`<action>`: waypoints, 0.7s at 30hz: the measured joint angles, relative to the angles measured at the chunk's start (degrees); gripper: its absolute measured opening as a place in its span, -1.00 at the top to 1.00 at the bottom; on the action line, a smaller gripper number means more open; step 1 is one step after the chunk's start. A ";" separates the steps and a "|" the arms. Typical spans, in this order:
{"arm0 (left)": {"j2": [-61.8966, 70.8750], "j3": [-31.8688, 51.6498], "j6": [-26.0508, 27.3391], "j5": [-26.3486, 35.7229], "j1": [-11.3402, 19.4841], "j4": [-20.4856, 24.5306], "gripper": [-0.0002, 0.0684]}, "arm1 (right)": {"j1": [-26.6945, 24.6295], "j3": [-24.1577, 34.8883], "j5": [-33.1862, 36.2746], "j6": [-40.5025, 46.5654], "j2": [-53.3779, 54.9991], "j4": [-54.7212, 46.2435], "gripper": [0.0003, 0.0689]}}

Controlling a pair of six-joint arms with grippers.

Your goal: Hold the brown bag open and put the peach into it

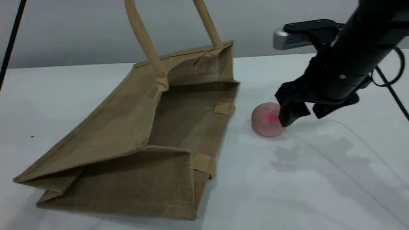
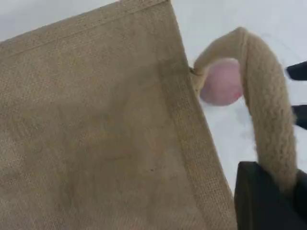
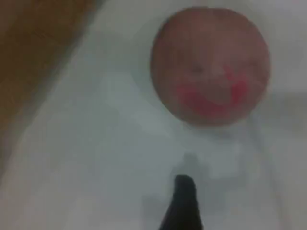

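Observation:
The brown bag (image 1: 127,127) lies on its side, its mouth facing right toward the peach (image 1: 266,119). Its upper handle (image 1: 143,38) is pulled up out of the scene view, lifting the top panel so the mouth gapes. In the left wrist view my left gripper (image 2: 271,191) is shut on that handle (image 2: 268,110), with the bag's panel (image 2: 96,134) below and the peach (image 2: 220,84) seen through the loop. My right gripper (image 1: 306,113) stands open just right of the peach, one finger short of its right side. The right wrist view shows the peach (image 3: 211,67) beyond a fingertip (image 3: 184,201).
The white table (image 1: 303,185) stretches in front of and to the right of the peach. A black cable (image 1: 12,38) hangs at the far left, and another cable (image 1: 391,83) loops off the right arm. A grey wall closes the back.

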 joint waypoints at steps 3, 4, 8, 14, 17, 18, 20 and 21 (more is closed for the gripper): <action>-0.52 0.00 2.32 0.00 -0.35 -0.41 0.75 | 0.99 -1.55 -0.31 -0.07 0.56 -0.22 -0.48; -0.76 0.00 3.39 0.06 -0.45 -0.53 0.75 | 1.23 -1.97 -0.42 -0.11 0.55 -0.22 -0.48; -1.47 -0.05 8.75 0.06 -0.72 -1.54 0.75 | 2.02 -2.32 -2.56 -0.36 0.55 -0.36 -0.48; -1.72 -0.05 17.96 0.06 -1.03 -1.42 0.75 | 2.32 -2.81 -4.13 -0.92 2.72 -0.49 -0.48; -1.72 -0.05 21.85 0.06 -1.03 -1.49 0.75 | 2.32 -3.25 -4.88 -1.59 4.51 -0.49 -0.48; -1.72 -0.05 23.07 0.06 -1.03 -1.49 0.75 | 2.32 -3.25 -5.27 -1.59 5.14 -0.49 -0.48; -1.72 -0.05 25.01 0.06 -1.03 -1.92 0.75 | 2.32 -3.25 -6.94 -1.59 6.29 -0.49 -0.48; -1.72 -0.05 25.68 0.06 -1.03 -1.97 0.75 | 2.32 -3.30 -7.37 -1.44 6.82 -0.49 -0.48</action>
